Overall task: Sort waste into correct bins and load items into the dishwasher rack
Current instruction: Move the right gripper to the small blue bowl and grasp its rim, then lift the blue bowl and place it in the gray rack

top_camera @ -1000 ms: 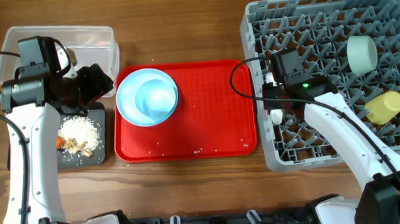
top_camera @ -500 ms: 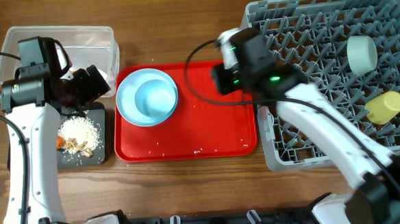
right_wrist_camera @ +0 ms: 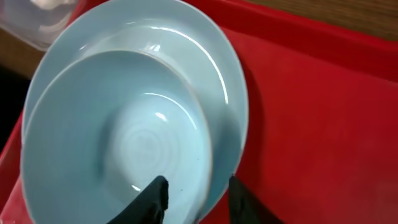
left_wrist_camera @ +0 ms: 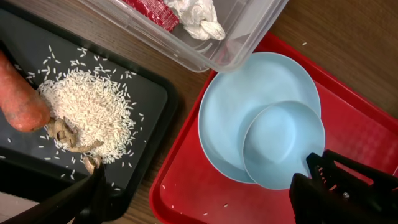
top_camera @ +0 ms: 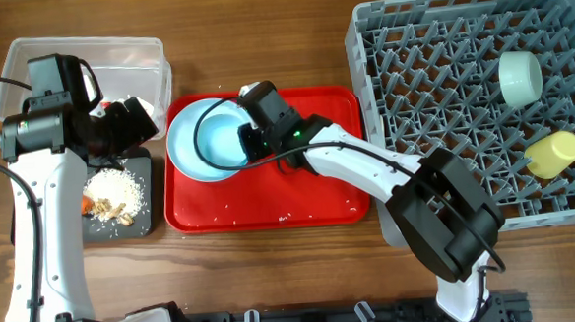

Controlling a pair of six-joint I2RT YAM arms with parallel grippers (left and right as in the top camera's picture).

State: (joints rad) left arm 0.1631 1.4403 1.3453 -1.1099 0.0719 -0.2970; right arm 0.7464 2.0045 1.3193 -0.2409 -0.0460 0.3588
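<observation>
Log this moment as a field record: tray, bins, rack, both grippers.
Red tray: light blue bowl sits on light blue plate.
Clear tub: red wrapper, white tissue.
Black tray: rice, carrot.
Rack: mint-green bowl, yellow cup.
Right gripper: open, straddling the bowl's rim.
Left gripper: open, empty.

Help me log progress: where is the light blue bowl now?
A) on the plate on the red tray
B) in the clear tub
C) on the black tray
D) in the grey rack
A: the light blue bowl rests on the light blue plate on the red tray.
</observation>
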